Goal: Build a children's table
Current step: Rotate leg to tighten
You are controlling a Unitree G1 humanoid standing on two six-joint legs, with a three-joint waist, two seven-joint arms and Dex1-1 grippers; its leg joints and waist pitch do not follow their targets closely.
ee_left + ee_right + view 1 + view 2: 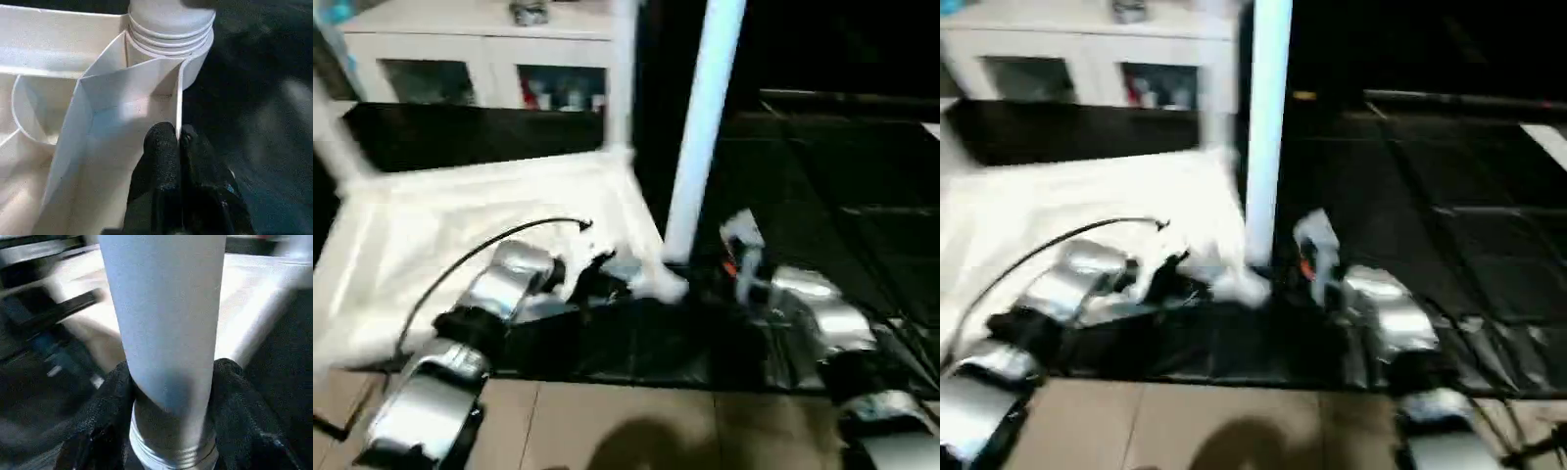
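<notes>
- The white table top [460,235] lies upside down on a table covered in black sheeting, ribs up, in front of a white cabinet [480,59] with glass doors.
- The left gripper [180,147] is clenched on the thin rim wall of the table top, one finger inside and one outside, just beside the near corner socket [171,44].
- A white leg [705,127] stands upright in that corner socket.
- The right gripper [168,396] grasps the leg low down, a finger [110,406] on either side, just above its ringed base.
</notes>
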